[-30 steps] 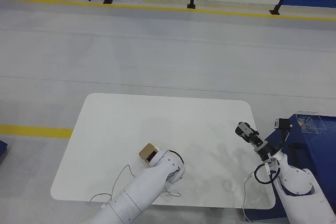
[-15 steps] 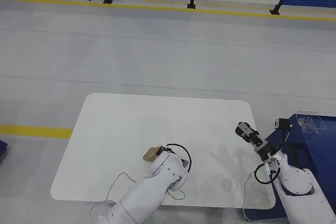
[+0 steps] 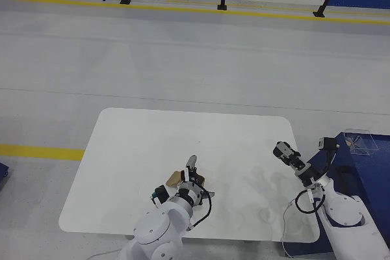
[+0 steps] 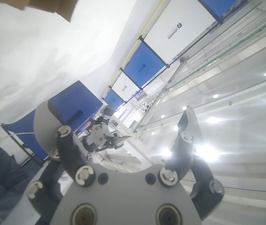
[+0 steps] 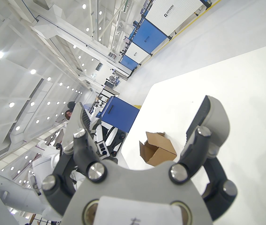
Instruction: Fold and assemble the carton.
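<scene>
Carton sits on table, near-left of centre, top open, unfolded. L gripper raised well above it, fingers spread, empty, prob. lining up a fold. R gripper well apart at right edge, also spread, facing carton, likely to assist.

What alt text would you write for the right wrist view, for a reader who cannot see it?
A small brown cardboard carton with its flaps open sits on a white table, seen between the spread fingers of the right gripper. Beyond the table stands a blue cabinet in a bright hall.
</scene>
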